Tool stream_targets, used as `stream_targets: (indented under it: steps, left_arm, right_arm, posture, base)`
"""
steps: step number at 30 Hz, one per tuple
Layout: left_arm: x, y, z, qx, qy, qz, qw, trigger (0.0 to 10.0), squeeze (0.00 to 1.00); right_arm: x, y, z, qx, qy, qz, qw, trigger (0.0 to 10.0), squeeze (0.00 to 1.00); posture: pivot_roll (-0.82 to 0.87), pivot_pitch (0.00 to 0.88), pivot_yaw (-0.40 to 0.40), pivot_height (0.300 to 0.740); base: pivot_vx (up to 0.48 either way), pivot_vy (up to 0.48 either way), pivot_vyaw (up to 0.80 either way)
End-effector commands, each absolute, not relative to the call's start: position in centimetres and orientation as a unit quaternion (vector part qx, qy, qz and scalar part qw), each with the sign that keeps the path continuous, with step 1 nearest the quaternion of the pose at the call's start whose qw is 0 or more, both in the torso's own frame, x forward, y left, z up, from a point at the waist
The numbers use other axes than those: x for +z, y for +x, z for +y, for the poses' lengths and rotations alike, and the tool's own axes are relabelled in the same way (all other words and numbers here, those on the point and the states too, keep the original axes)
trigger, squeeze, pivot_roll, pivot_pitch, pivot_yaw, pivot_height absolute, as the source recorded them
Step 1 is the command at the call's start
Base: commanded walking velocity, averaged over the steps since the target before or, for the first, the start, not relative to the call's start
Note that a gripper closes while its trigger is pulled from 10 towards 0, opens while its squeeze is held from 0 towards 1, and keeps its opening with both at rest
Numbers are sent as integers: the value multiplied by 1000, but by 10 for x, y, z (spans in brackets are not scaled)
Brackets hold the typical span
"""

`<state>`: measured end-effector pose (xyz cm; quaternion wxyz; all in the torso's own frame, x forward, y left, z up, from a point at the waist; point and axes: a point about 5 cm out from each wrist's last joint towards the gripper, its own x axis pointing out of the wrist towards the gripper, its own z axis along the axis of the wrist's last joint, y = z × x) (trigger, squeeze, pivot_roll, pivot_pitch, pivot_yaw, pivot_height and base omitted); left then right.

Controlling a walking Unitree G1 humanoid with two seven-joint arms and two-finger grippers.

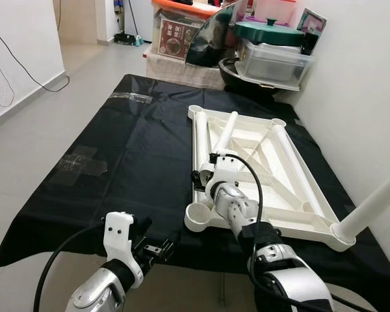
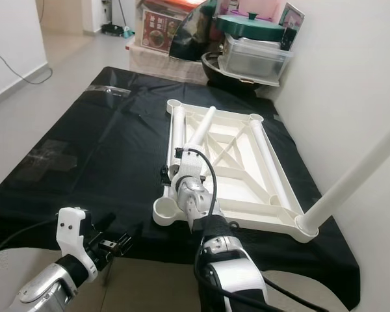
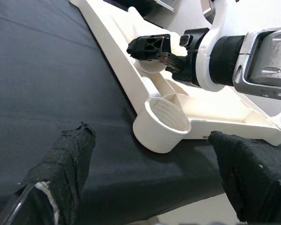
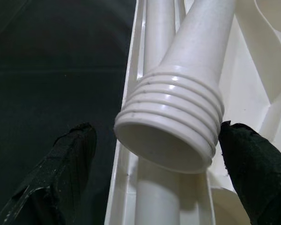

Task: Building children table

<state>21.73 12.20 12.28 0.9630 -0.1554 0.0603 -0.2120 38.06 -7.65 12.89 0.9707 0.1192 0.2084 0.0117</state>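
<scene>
Left gripper (image 1: 157,249) hovers open off the tabletop's (image 1: 260,175) near-left corner, holding nothing. Tabletop lies upside down on the black sheet (image 1: 117,162). Right gripper (image 1: 205,174) is spread around the threaded end of a loose leg (image 1: 225,133) lying on the tabletop, not clamped. Leg looks light, stiff, slick plastic; grip just above the threads. Empty socket (image 1: 199,217) near the grippers. Open floor left; wall (image 1: 364,97) close on the right.
</scene>
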Motion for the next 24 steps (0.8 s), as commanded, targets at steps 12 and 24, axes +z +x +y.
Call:
stream_targets:
  steps: [12,24]
  left_arm:
    - [120,217,118,-213,-156,68,962,10000,0]
    - [120,216,118,-211,-155,68,963,10000,0]
  right_arm:
    - [127,384,-79,-36,148,211,966,10000,0]
    - [121,383,-79,-51,179,214,959,6902,0]
  posture:
    - [189,0,-204,740]
    - [202,0,-212,740]
  base:
    - [0,0,0]
    - [0,0,0]
